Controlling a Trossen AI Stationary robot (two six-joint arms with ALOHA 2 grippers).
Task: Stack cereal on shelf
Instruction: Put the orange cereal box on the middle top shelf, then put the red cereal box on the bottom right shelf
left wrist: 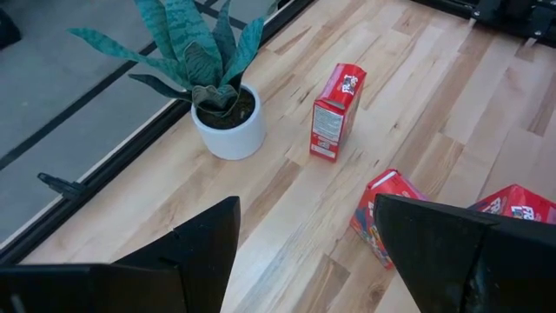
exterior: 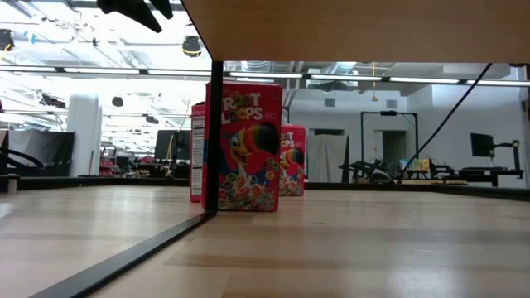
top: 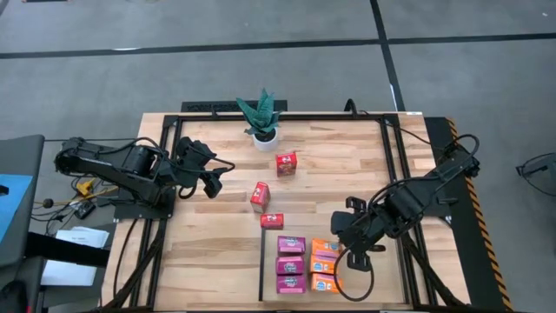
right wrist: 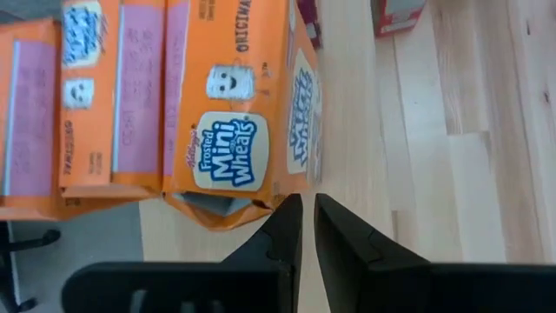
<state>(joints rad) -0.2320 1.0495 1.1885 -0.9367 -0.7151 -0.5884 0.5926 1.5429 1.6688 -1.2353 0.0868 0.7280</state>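
While the shelf [top: 268, 261] holds three purple [top: 290, 263] and three orange boxes [top: 325, 264], right fingers [right wrist: 300, 228] are together, left fingers [left wrist: 201, 243] apart.

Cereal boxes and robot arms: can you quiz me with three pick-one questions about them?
1. Where are the three small orange cardboard cereal boxes?
A. On the floor
B. Right beside the three magenta-purple cardboard boxes
C. Stacked on a red box

2. How many small red cardboard cereal boxes are there?
A. One
B. Three
C. Five

3. What is the left gripper doing?
A. Open, holding nothing
B. Shut on a red box
C. Shut on an orange box

Answers:
1 B: the high view shows orange and purple rows side by side, near the right gripper.
2 B: three red boxes show in the high view.
3 A: its wrist view shows fingers wide apart.
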